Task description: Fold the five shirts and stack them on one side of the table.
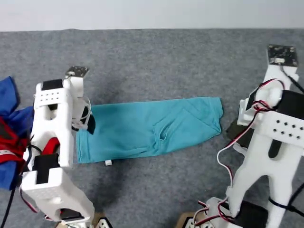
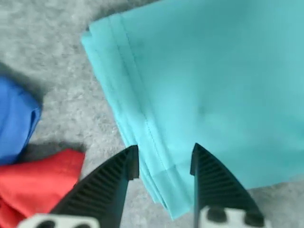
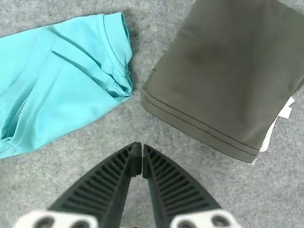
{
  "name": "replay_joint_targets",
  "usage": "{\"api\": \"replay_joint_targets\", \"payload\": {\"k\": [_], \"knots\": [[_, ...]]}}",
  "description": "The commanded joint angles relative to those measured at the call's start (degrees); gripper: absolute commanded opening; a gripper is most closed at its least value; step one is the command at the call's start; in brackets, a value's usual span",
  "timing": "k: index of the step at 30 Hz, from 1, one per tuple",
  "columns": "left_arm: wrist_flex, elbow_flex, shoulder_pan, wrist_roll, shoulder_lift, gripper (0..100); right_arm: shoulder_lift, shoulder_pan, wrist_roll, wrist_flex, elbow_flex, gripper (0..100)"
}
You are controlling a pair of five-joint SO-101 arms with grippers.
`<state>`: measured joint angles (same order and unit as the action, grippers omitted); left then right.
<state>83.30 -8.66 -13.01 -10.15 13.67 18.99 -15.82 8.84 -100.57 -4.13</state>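
A teal shirt (image 1: 152,126) lies folded into a long strip across the middle of the grey table. My left gripper (image 2: 164,152) is open, just above the strip's end on that arm's side, its fingers either side of the stacked hems (image 2: 147,128). My right gripper (image 3: 141,151) is shut and holds nothing, over bare carpet between the teal shirt's sleeve end (image 3: 111,57) and a folded olive shirt (image 3: 228,71). In the high view the olive shirt (image 1: 233,129) is mostly hidden under the right arm.
A blue shirt (image 1: 8,102) and a red shirt (image 1: 9,137) lie bunched at the table's left edge, close to the left arm; the same blue shirt (image 2: 16,121) and red shirt (image 2: 38,183) show beside the left gripper. Something white (image 3: 285,107) pokes out beneath the olive shirt.
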Motion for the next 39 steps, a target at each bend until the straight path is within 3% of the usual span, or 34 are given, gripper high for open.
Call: {"api": "replay_joint_targets", "payload": {"k": [1,7,17,32,39], "knots": [[-5.45,-2.33,-2.29,-1.32,-2.73,20,1.63,0.66,0.62,-2.24,-0.44,0.9],[-9.93,-2.68,-6.77,-1.41,2.29,22,1.63,0.66,0.62,-2.24,-0.44,0.9],[-10.11,0.48,-5.1,-1.49,9.14,22,2.07,0.66,0.62,-2.33,-0.44,0.9],[4.4,16.13,-1.58,-4.84,23.74,3,2.07,0.66,0.62,-2.24,-0.79,0.9],[10.02,19.12,-3.43,-7.03,19.25,0,2.07,0.57,0.62,-2.24,-3.96,0.9]]}}
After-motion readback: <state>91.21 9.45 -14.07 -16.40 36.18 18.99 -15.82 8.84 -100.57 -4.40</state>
